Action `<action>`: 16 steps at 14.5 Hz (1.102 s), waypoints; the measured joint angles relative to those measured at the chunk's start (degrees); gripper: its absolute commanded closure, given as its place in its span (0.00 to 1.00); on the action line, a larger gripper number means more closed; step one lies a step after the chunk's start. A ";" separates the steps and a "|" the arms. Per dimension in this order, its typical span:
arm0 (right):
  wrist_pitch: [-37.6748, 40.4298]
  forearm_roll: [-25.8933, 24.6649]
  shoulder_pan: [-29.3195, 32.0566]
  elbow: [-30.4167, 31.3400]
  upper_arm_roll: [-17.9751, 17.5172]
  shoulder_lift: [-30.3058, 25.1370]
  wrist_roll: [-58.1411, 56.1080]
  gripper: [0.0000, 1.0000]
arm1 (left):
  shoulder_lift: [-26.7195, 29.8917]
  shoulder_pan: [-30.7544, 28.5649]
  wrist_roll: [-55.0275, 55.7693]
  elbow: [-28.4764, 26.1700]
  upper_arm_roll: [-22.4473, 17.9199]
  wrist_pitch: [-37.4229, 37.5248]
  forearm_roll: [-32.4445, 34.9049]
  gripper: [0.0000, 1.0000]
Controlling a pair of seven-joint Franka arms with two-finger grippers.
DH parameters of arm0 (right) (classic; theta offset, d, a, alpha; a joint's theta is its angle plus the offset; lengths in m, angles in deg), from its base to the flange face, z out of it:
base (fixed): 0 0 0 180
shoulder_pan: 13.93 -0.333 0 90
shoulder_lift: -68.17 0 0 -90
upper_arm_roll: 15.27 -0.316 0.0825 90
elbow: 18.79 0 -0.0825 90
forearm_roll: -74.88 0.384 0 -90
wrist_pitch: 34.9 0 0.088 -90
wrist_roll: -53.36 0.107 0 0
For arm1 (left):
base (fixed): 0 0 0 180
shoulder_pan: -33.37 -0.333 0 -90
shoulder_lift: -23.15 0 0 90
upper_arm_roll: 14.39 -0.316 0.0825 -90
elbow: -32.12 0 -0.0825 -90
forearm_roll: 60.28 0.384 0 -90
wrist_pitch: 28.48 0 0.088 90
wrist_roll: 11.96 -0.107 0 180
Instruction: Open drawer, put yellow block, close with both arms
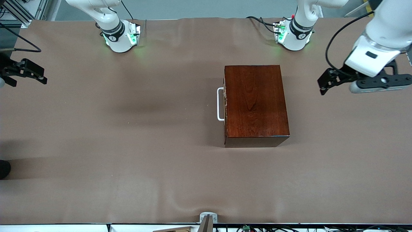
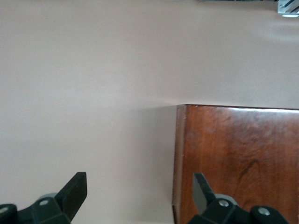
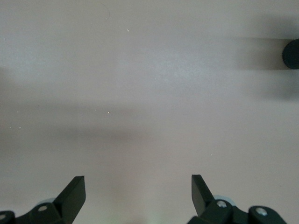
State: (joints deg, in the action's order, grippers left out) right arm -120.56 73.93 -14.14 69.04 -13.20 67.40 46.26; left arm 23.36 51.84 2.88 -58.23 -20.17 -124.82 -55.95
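The reddish-brown wooden box (image 1: 256, 103) stands mid-table, nearer the left arm's end. Its drawer is pushed in; only the white U-shaped handle (image 1: 220, 104) shows, facing the right arm's end. The yellow block is out of view. My left gripper (image 1: 322, 85) is open and empty, in the air beside the box at the left arm's end. In the left wrist view the gripper (image 2: 140, 189) is over the cloth, with the box's corner (image 2: 238, 163) by one finger. My right gripper (image 1: 41, 74) is open and empty at the right arm's end, over bare cloth (image 3: 138, 189).
Brown cloth (image 1: 128, 145) covers the table. The two arm bases (image 1: 120, 37) (image 1: 294, 35) stand at the table edge farthest from the front camera. A dark round object (image 1: 4, 169) sits at the right arm's end, also in the right wrist view (image 3: 292, 53). A metal bracket (image 1: 208, 219) is at the near edge.
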 measured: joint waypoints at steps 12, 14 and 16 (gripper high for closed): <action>-0.03 0.00 0.00 0.00 0.02 0.06 0.00 0.00 | 1.62 -12.40 -7.28 -0.21 10.61 4.62 -1.44 0.00; -0.04 0.00 0.00 0.00 0.03 0.07 0.00 0.00 | 1.95 -14.51 -8.44 -0.41 11.47 4.84 -2.59 0.00; -0.06 0.00 0.00 0.00 0.03 0.08 0.00 0.00 | 2.14 -16.43 -8.65 -0.41 12.97 5.17 -2.78 0.00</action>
State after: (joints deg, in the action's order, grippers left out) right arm -120.62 73.93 -14.14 69.04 -13.17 67.47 46.26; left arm 25.49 35.41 -5.77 -58.64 -7.20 -119.65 -58.73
